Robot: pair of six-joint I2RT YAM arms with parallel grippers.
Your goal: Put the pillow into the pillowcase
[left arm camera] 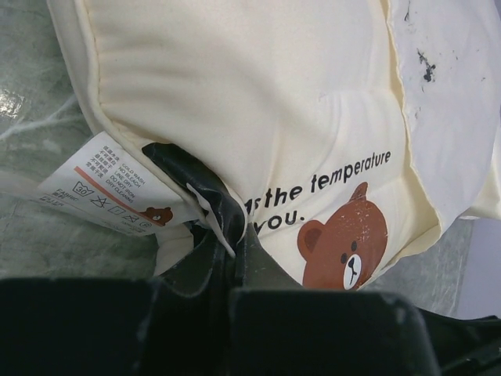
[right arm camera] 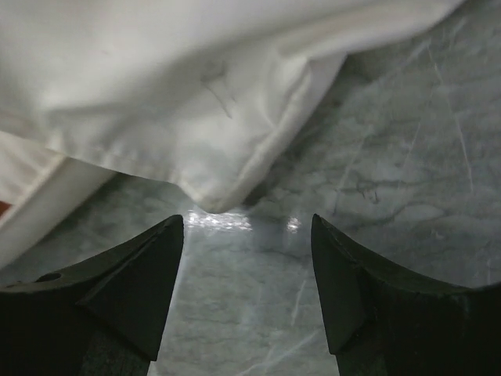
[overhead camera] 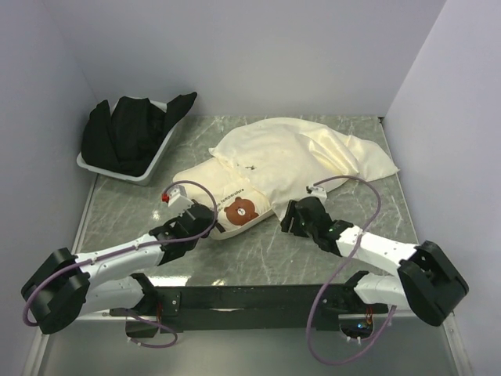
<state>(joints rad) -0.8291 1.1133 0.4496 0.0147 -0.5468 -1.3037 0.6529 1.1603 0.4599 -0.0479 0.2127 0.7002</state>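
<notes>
The left gripper (left arm camera: 225, 218) clenched the pillow (overhead camera: 235, 205) by its bear end, the rest lying under the pillowcase (overhead camera: 313, 153); the right gripper (right arm camera: 246, 235), gaping just beside the pillow, would best pinch the hem and hold it taut.

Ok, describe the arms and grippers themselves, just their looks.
Both arms, left arm and right arm, have white links with bulky black joints, each trailed by a looping purple-grey cable. The left gripper and right gripper are black; the right's fingers taper to blunt wedges.
</notes>
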